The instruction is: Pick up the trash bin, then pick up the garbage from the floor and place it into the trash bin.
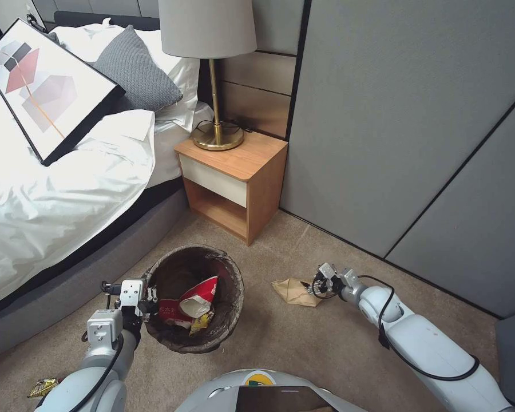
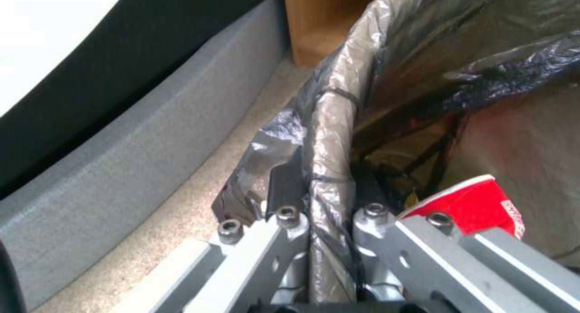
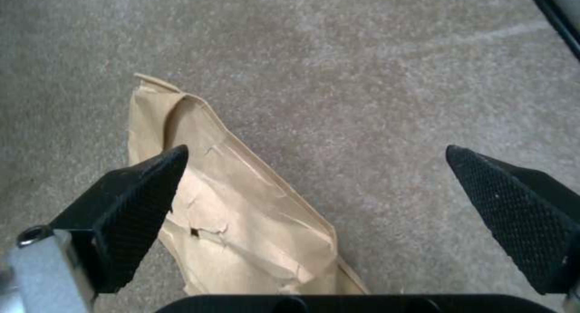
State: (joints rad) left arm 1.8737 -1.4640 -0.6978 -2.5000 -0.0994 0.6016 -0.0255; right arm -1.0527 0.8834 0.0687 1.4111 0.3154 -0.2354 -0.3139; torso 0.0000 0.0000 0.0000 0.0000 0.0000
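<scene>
From the head camera, my left gripper (image 1: 149, 297) was clamped on the near-left rim of the small round trash bin (image 1: 226, 320) with its dark brown-black plastic liner folded over the edge, the bin held up off the beige carpet (image 1: 303, 349) beside the grey-framed bed (image 1: 57, 297) and in front of the wooden nightstand (image 1: 234, 183). Inside the bin lay a crumpled red-and-white paper cup (image 1: 195, 300) and a yellow wrapper (image 1: 202, 323). My right gripper (image 1: 316, 284) reached low to the near edge of a flattened tan paper bag (image 1: 294, 290) lying on the carpet, to the right of the bin and apart from it; a small yellow wrapper (image 1: 43, 387) lay by my left arm, half cut off behind it. From my left wrist, the liner-wrapped rim of the bin (image 2: 329, 136) ran straight between my metal fingers (image 2: 287, 222), one outside and one inside, pinched tight; the red cup (image 2: 471, 206) showed just beyond the inner finger. From my right wrist, my black textured fingertips (image 3: 145, 190) stood wide apart, holding nothing; the tan bag (image 3: 242, 213) lay below them, nearer to one tip, and I could not tell whether that tip touched it.
</scene>
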